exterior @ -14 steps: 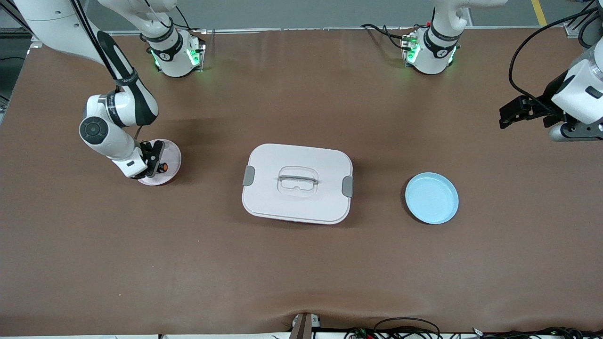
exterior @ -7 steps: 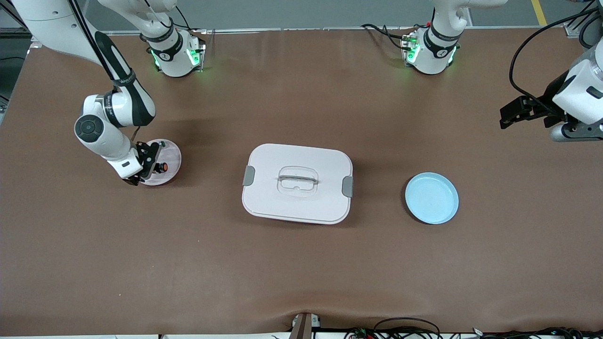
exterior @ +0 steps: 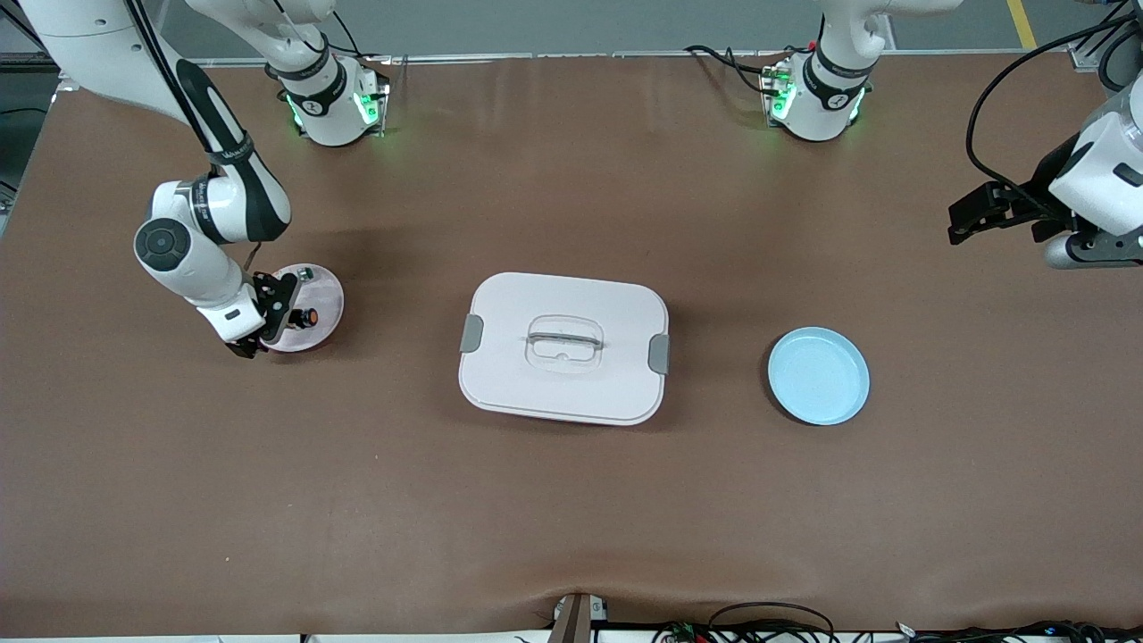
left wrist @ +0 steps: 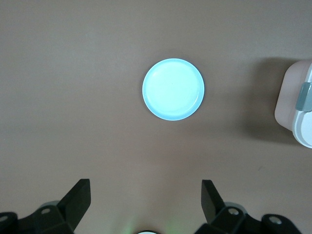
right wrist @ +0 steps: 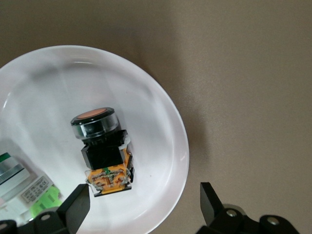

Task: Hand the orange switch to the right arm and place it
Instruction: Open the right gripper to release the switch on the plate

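Observation:
The orange switch [exterior: 309, 316] lies on its side on the pink plate [exterior: 327, 298] toward the right arm's end of the table. In the right wrist view the switch [right wrist: 100, 148] shows its orange button, black body and tan end, resting on the plate [right wrist: 146, 97]. My right gripper [exterior: 263, 323] is open and empty, just off the switch at the plate's edge; its jaws [right wrist: 144, 195] stand wide apart with nothing between them. My left gripper [exterior: 957, 223] is open and empty, held high over the left arm's end of the table, waiting; the left wrist view [left wrist: 145, 190] shows the same.
A small clear-green-and-silver part [exterior: 306, 272] also lies on the pink plate [right wrist: 14, 185]. A white lidded box [exterior: 564, 346] stands mid-table. An empty light-blue plate [exterior: 819, 375] sits toward the left arm's end, below the left gripper [left wrist: 173, 89].
My right gripper has drawn back from the switch toward the table's end. The switch stays lying on the pink plate. The left arm has hardly moved.

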{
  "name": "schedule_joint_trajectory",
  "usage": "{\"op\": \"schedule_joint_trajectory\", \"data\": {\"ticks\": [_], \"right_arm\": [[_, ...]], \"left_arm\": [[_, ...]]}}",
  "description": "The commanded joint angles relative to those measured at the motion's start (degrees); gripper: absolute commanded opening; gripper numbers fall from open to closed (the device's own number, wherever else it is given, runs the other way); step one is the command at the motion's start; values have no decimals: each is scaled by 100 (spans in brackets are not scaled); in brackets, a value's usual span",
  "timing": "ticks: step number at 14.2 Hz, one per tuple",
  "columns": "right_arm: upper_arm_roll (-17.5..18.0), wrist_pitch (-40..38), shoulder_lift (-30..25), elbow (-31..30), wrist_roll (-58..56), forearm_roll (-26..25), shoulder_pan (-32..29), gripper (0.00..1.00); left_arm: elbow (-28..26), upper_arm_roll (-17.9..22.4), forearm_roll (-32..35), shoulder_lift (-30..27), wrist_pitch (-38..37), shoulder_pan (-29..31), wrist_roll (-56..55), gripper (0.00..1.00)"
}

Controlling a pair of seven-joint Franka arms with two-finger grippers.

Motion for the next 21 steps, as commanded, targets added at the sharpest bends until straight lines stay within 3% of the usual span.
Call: {"op": "schedule_joint_trajectory", "data": {"ticks": [1,3,11,16,21], "right_arm": [[49,-121,8,182,-42,-123,-49,100],[58,-569,16,402,72,-79,21,100],[58,-588,-89,367,2425,-52,83,100],[58,-597,-124,358,4815,-70,109,100],[76,-641,-168,411,5845,-105,153,100]], "left_arm": [[137,52,-23,69,-23,-23,75,100],[137,52,-49,69,-23,-23,83,100],[137,52,-58,69,-23,-23,83,100],[137,52,-58,69,-23,-23,75,100],[137,52,-67,69,-23,-23,75,100]]}}
